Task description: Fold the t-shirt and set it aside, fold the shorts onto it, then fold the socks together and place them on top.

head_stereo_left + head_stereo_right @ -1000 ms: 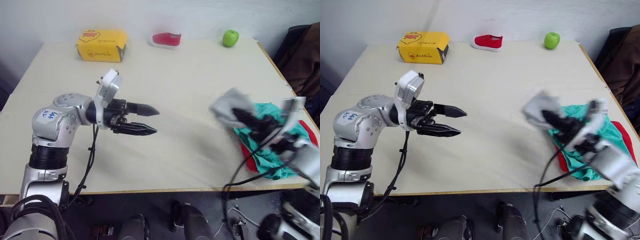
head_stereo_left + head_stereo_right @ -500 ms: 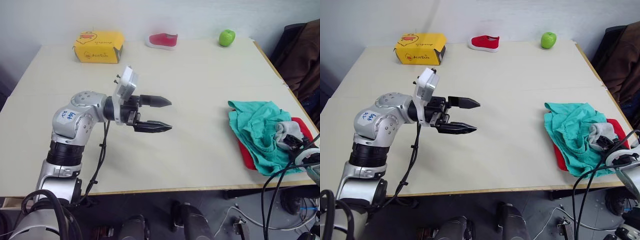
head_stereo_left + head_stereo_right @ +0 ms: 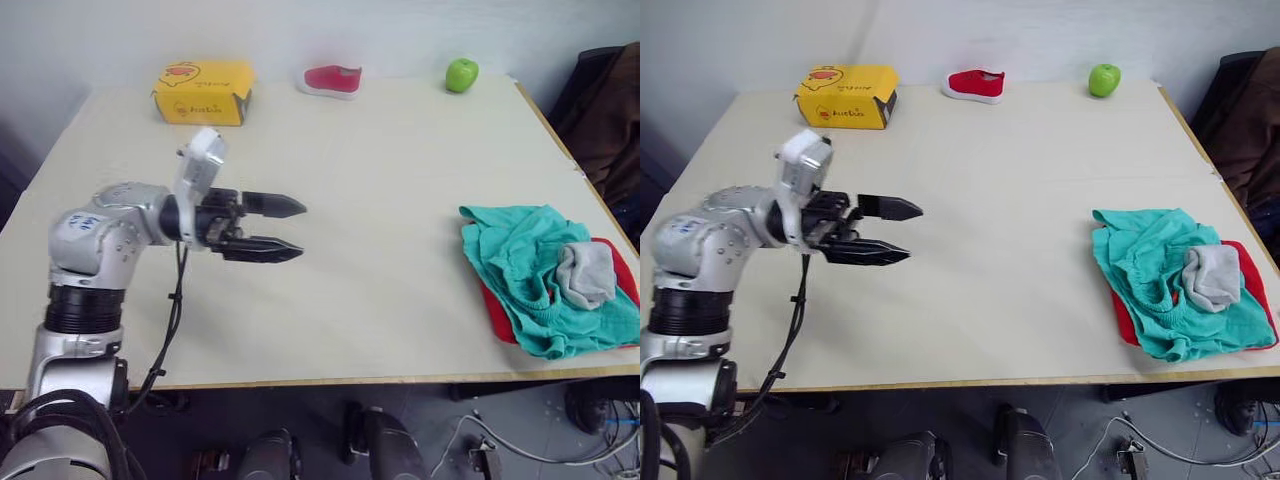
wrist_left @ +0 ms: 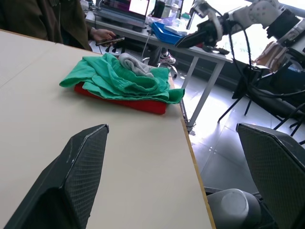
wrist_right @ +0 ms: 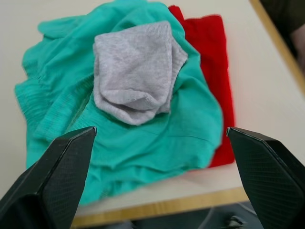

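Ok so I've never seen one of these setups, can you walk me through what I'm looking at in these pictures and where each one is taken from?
This is a two-armed humanoid robot at a table. Two pictures come from cameras in its head, looking down; the other two sit on its wrists, looking along the black fingers.

The left gripper hovers open over the table, holding nothing. The right gripper is open drawn back off the near side of the clothes pile, also holding nothing.

The pile: a red t-shirt at the bottom, teal shorts on it, grey socks on top.

At the far edge lie a yellow box, a small red shoe and a green apple.
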You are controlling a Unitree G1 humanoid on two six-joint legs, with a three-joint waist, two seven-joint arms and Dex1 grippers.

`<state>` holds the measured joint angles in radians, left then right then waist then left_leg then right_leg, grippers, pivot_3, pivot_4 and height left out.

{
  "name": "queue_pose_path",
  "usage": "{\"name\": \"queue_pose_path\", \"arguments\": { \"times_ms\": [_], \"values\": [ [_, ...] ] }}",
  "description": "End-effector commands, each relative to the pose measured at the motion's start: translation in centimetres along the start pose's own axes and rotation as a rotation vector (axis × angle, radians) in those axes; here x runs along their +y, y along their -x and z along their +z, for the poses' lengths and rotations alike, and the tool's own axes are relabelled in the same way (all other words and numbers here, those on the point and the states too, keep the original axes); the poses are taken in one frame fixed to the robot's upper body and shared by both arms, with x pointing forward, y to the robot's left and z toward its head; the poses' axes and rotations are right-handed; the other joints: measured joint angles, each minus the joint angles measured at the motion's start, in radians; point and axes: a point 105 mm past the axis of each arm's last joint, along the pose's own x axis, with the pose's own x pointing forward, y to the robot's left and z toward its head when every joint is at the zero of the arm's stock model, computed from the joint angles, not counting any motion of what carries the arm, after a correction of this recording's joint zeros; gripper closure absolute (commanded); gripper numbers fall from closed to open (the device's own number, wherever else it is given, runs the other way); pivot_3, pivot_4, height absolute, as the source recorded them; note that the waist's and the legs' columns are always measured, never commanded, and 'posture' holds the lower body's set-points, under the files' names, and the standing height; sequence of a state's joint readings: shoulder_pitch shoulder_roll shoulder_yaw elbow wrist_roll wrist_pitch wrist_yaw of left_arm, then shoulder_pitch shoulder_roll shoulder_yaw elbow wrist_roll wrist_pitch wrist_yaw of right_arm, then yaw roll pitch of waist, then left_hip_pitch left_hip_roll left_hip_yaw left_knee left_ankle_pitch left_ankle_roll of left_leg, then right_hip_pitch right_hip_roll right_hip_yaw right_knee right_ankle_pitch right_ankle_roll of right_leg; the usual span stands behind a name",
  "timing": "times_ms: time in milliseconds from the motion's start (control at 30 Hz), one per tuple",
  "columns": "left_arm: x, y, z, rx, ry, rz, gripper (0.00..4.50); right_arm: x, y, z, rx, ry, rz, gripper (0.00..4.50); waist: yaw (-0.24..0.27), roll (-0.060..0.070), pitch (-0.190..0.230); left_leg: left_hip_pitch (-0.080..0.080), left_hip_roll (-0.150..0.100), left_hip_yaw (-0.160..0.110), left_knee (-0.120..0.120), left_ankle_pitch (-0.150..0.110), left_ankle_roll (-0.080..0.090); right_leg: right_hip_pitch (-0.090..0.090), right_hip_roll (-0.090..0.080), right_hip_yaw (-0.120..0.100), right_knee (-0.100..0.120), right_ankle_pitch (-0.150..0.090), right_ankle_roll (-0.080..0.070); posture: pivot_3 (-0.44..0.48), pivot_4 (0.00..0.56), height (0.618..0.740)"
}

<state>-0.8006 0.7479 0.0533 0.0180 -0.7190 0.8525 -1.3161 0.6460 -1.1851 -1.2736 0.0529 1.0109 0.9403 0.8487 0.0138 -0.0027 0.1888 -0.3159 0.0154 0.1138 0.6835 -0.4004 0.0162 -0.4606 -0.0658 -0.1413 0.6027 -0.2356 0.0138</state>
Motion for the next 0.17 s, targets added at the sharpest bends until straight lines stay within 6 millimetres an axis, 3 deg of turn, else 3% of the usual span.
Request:
{"name": "queue_pose_path", "arguments": {
  "times_ms": [33, 167],
  "values": [
    [-1.3, 2.4, 1.3, -0.005, -0.01, -0.002, 0.0, -0.3, 2.2, 2.9, -0.031, 0.112, 0.075, 0.04, -0.006, -0.005, 0.003, 0.001, 0.001, 0.001, 0.0, 0.0, 0.0, 0.0, 0.001, 0.001, 0.0, 0.0, 0.0, 0.0, 0.15, 0.74],
    [-1.5, 4.4, 2.7, -0.037, 0.033, 0.054, 0.0, -1.8, 1.9, 3.5, 0.011, 0.235, 0.039, 0.04, -0.008, -0.007, 0.004, 0.001, 0.001, 0.002, -0.001, 0.0, -0.002, 0.0, 0.002, 0.002, 0.0, 0.003, -0.005, 0.0, 0.15, 0.74]
  ]
}}
